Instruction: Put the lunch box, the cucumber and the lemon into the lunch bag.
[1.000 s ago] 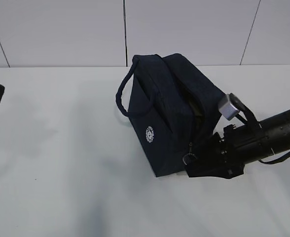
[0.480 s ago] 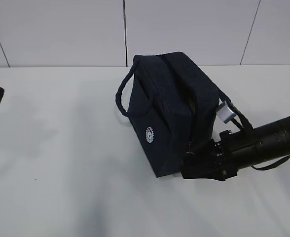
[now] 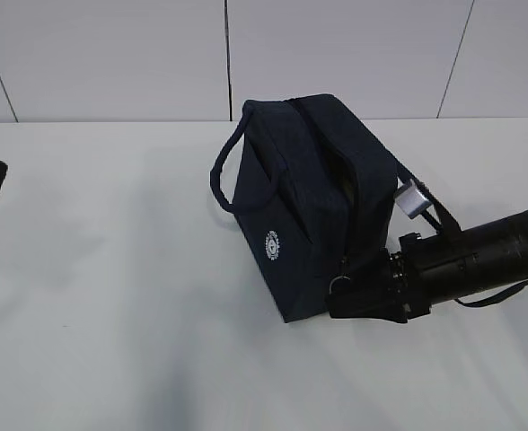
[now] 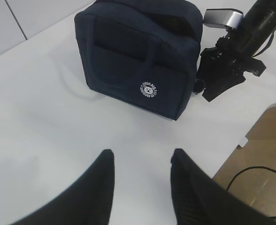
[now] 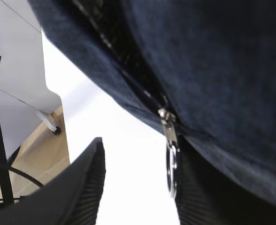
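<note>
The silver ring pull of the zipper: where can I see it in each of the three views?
Exterior view: silver ring pull at the lunch bag's lower right corner, by the right gripper.
Left wrist view: ring pull right of the bag, partly hidden.
Right wrist view: ring pull center, hanging.
Shared landmark: the round white logo, exterior and left wrist views only.

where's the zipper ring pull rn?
The ring pull hangs at the lunch bag's lower right corner in the exterior view, between the right gripper's open fingers.
</note>
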Controlling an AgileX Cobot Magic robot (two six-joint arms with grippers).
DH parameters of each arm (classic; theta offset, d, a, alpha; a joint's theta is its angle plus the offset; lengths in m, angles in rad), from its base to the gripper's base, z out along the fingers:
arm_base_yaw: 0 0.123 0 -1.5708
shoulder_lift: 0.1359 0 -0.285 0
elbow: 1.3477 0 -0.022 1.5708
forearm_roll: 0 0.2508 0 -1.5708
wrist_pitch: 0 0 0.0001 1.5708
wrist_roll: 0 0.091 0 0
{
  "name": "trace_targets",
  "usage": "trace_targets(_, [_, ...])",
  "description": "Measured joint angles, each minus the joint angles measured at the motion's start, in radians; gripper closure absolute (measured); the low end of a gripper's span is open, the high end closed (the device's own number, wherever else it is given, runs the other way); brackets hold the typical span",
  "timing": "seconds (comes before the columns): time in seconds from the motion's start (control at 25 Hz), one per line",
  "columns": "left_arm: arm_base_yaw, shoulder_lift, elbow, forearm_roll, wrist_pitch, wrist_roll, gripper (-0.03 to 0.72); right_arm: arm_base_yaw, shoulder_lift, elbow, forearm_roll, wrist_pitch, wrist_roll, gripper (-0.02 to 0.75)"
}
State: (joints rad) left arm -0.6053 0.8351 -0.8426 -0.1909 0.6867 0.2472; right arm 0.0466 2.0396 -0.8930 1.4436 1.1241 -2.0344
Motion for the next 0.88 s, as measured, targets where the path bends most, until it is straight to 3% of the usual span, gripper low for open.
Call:
trace_targets(0.48, [0.000, 0.000, 0.000, 0.000, 0.002, 0.000, 0.397, 0.000, 0.000, 0.000, 0.023, 0.016, 0.000, 0.527])
trace_targets(0.88, [0.000, 0.000, 0.000, 0.000, 0.021, 0.000, 0.397, 0.000, 0.000, 0.000, 0.023, -0.005, 0.000, 0.540])
